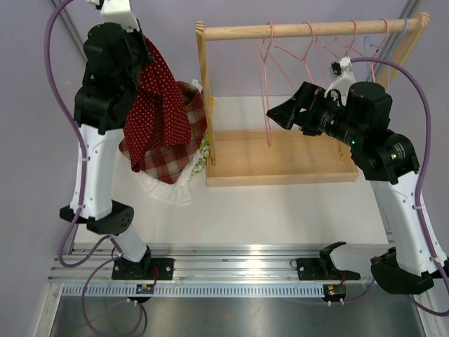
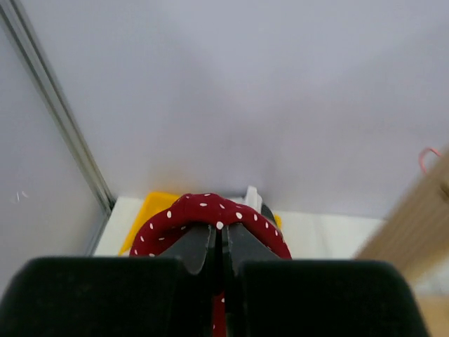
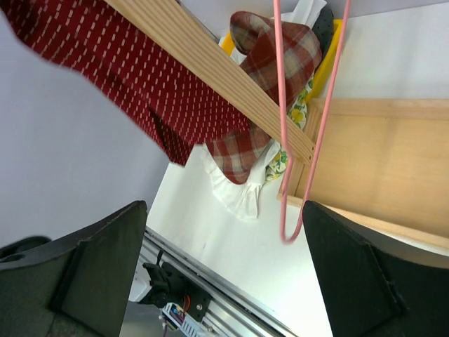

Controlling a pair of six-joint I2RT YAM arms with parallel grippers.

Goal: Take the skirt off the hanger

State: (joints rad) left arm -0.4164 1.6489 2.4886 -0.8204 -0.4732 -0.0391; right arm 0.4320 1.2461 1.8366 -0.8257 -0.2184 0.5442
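Note:
The skirt [image 1: 160, 105], dark red with white dots, hangs free at the top left from my raised left gripper [image 1: 142, 53]. In the left wrist view the left gripper [image 2: 221, 242] is shut on a fold of the skirt [image 2: 203, 210]. The bare pink hanger [image 1: 269, 91] hangs from the wooden rail, with no cloth on it. My right gripper [image 1: 279, 112] is beside it, open. In the right wrist view the hanger [image 3: 282, 140] dangles between the widely spread fingers [image 3: 98, 260] without touching them, and the skirt [image 3: 126, 70] shows beyond the rack post.
A wooden rack [image 1: 280, 165] with a flat base stands in the middle, several more pink and blue hangers [image 1: 351, 45] on its rail. Left of it lies a pile of clothes [image 1: 175, 165]: red plaid, white and floral, under the hanging skirt. A metal rail [image 1: 224, 270] runs along the near edge.

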